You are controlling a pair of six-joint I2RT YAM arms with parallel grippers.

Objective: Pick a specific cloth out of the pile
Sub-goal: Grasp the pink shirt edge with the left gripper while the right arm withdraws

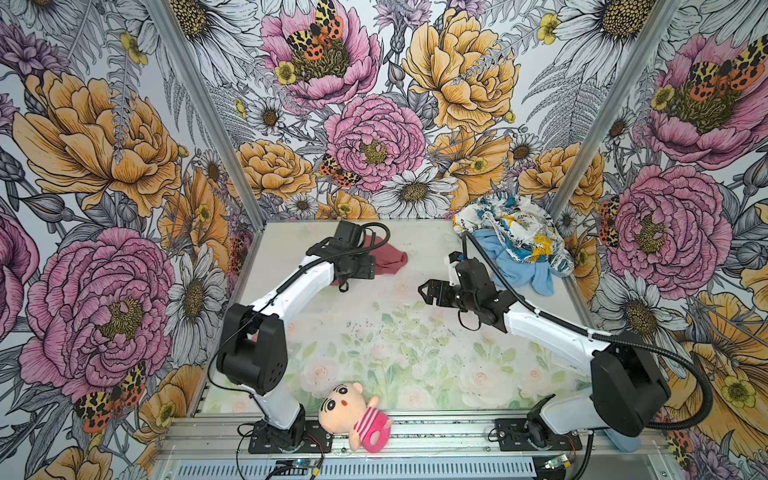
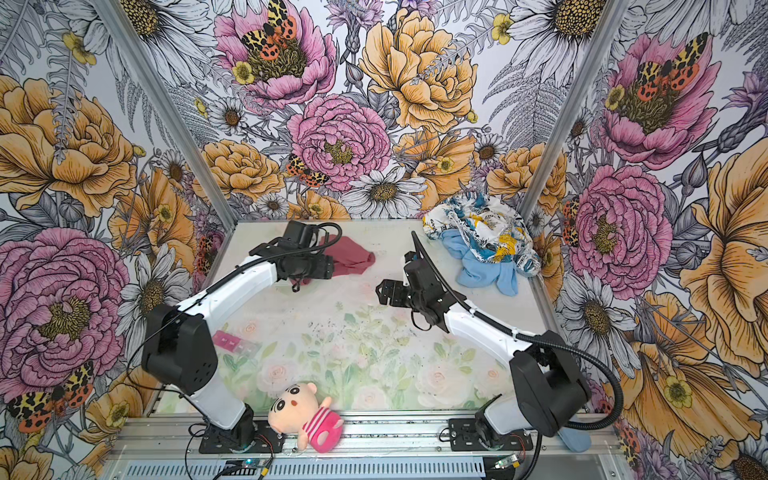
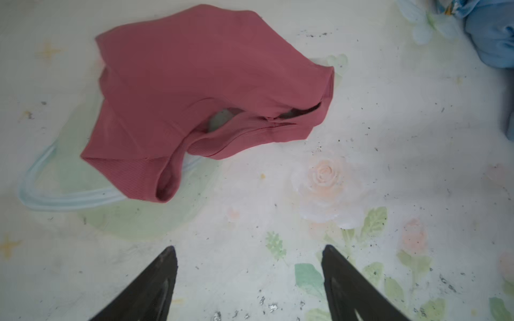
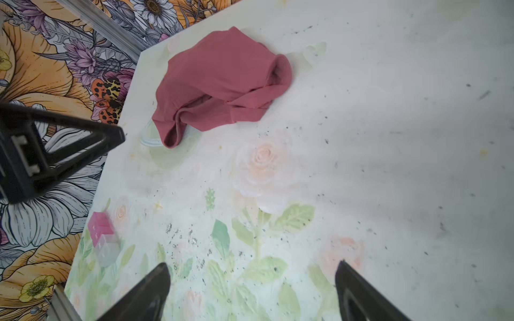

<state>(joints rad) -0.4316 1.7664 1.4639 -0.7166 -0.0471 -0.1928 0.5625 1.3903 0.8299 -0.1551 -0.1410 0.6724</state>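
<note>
The dusty rose-pink cloth [image 1: 392,257] [image 2: 353,257] lies crumpled on the table at the back left, apart from the pile. In the left wrist view the cloth [image 3: 208,83] lies just beyond my left gripper [image 3: 250,247] [image 1: 372,266], which is open with only bare table between its fingers. My right gripper [image 1: 424,293] [image 4: 251,264] hovers open and empty over mid-table, facing the cloth [image 4: 222,83]. The pile [image 1: 519,237] [image 2: 486,232], printed white fabric over light blue fabric [image 1: 521,268], sits in the back right corner.
A plush doll [image 1: 357,415] [image 2: 303,415] lies at the front edge on the metal rail. Flowered walls and aluminium posts [image 1: 208,124] close in the table on three sides. A light blue object [image 1: 623,442] sits by the right arm's base.
</note>
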